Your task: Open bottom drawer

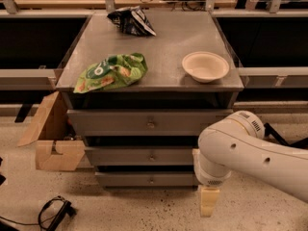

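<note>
The grey metal cabinet (159, 42) has three drawers stacked in front. The bottom drawer (125, 179) is the thinnest grey front, just above the floor, with a small round knob (151, 180) in its centre. It looks pushed in. My white arm (245, 153) reaches in from the lower right and covers the right ends of the lower drawers. My gripper (208, 202) is the cream part hanging below the arm, close to the floor, to the right of the bottom drawer's knob and a little below it, holding nothing that I can see.
On the cabinet top lie a green chip bag (113, 71), a black snack bag (131, 20) and a white bowl (205, 65). An open cardboard box (55, 143) stands against the cabinet's left side. A black cable (53, 213) lies on the speckled floor at lower left.
</note>
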Motion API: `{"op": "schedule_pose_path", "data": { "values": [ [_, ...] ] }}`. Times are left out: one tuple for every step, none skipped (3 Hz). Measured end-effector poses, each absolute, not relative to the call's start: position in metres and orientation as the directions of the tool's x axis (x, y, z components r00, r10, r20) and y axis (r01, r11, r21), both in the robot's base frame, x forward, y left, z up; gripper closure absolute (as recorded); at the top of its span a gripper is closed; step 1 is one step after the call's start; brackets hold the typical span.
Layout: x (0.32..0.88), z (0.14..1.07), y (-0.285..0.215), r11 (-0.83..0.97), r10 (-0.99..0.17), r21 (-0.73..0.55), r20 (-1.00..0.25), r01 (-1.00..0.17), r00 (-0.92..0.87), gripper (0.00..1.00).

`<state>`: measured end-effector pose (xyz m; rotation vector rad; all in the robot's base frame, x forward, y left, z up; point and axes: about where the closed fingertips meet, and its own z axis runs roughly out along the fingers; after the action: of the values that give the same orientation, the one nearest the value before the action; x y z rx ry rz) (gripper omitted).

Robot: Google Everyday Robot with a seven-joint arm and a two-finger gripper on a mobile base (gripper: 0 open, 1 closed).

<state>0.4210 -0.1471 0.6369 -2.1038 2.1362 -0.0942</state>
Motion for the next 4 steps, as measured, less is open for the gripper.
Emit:
{"op": "schedule_pose_path", "data": {
  "values": [
    [0.421,0.637,-0.147,0.019,-0.998,-0.144,-0.057,-0.989,-0.011,0.0],
    [0.439,0.6,-0.16,0.073,-0.996,-0.142,-0.058,-0.987,-0.065,0.0],
    [0.478,0.534,-0.192,0.16,-0.986,-0.158,-0.064,-0.974,-0.152,0.0],
    [0.522,0.46,-0.231,0.21,-0.977,-0.177,-0.065,-0.962,-0.202,0.0]
  ]
}}
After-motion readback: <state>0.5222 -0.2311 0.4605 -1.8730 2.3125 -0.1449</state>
